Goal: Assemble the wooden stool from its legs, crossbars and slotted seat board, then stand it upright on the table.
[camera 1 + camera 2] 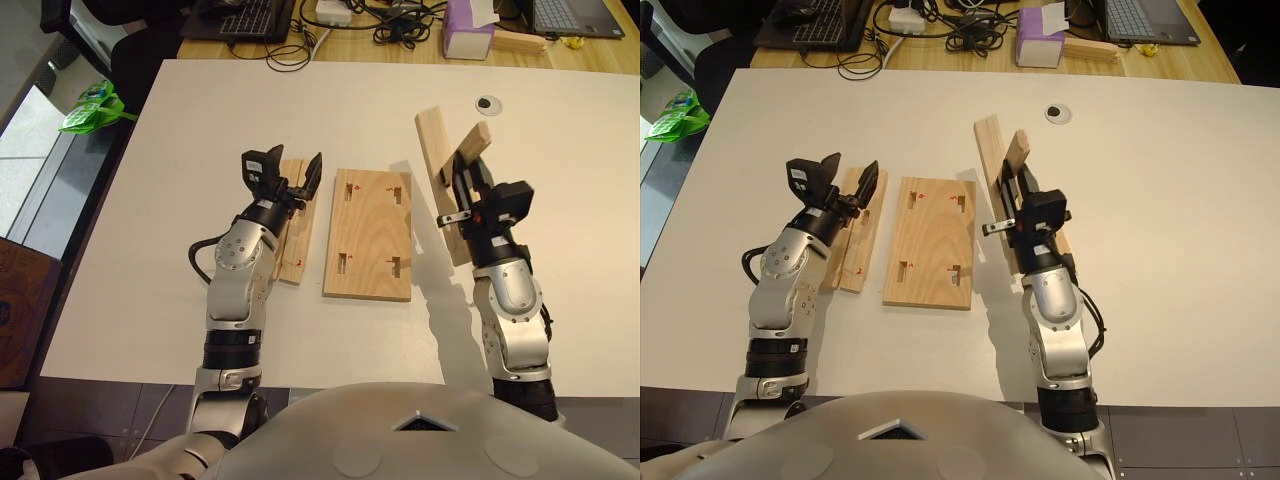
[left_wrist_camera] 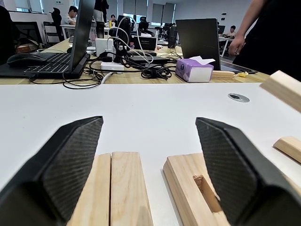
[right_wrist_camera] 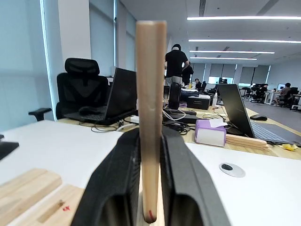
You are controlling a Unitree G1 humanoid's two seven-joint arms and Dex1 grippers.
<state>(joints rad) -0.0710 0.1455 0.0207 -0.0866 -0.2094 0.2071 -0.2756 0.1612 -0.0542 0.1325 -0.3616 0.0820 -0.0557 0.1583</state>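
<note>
The slotted seat board [image 1: 368,235] lies flat in the middle of the white table [image 1: 150,260]. Left of it lie several wooden legs [image 1: 297,222] side by side, one with a slot [image 2: 202,186]. My left gripper [image 1: 284,168] hovers open just above their far ends, one finger [image 2: 70,160] on each side. My right gripper [image 1: 466,182] is shut on a thin wooden crossbar [image 3: 150,117] that sticks up and away from the fingers. Under it a longer wooden piece [image 1: 433,145] slants up from the table, right of the board.
A round cable grommet [image 1: 487,103] sits in the table behind the right arm. A purple tissue box [image 1: 468,28], laptops and cables crowd the wooden desk beyond the far edge. A green object [image 1: 95,108] lies off the table's left side.
</note>
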